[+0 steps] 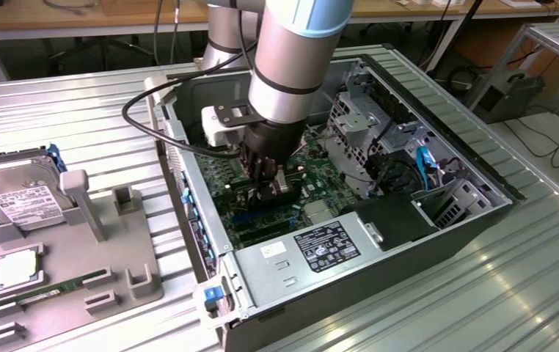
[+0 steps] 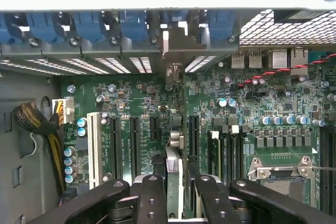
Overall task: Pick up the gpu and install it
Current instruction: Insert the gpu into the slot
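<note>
The gpu [image 2: 173,174] appears edge-on in the wrist view, standing upright over the green motherboard [image 2: 236,103]. Its pale metal bracket [image 2: 175,43] reaches the rear slot openings under the blue latches [image 2: 134,24]. My gripper [image 2: 176,203] is shut on the card, one black finger [image 2: 149,198] on each side. In the exterior view my gripper [image 1: 265,192] is deep inside the open computer case [image 1: 378,249], low over the motherboard [image 1: 260,220], with the dark gpu [image 1: 282,188] between its fingers. Whether the card sits in a slot I cannot tell.
Beside the case on the exterior view's left, a grey fixture [image 1: 74,264] carries a hard drive [image 1: 15,194], a processor [image 1: 15,270] and a green memory stick [image 1: 50,292]. The power supply [image 1: 323,246], a drive cage [image 1: 358,125] and a looping black cable [image 1: 142,110] crowd the arm.
</note>
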Motion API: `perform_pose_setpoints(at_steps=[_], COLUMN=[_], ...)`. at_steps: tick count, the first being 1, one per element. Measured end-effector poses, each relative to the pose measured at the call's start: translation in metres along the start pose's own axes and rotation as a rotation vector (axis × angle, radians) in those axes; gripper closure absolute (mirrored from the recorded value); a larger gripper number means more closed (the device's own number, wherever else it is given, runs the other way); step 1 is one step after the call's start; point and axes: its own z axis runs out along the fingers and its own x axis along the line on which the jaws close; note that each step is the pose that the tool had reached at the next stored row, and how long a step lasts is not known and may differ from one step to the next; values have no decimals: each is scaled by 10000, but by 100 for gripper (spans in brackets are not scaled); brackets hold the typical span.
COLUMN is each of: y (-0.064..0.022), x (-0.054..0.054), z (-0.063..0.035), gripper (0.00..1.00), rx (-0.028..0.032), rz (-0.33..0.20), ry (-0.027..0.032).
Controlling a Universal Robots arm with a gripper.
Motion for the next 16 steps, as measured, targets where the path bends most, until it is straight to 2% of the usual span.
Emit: perform_pose_setpoints(at_steps=[3,10,13,16], y=[0,-2,-3,-2], x=[1,11,9,10], z=[11,37,29,30], gripper=[74,74,74,74], rx=[-2,1,-7,-2], rz=[2,8,7,-11], ry=[18,109,132,123])
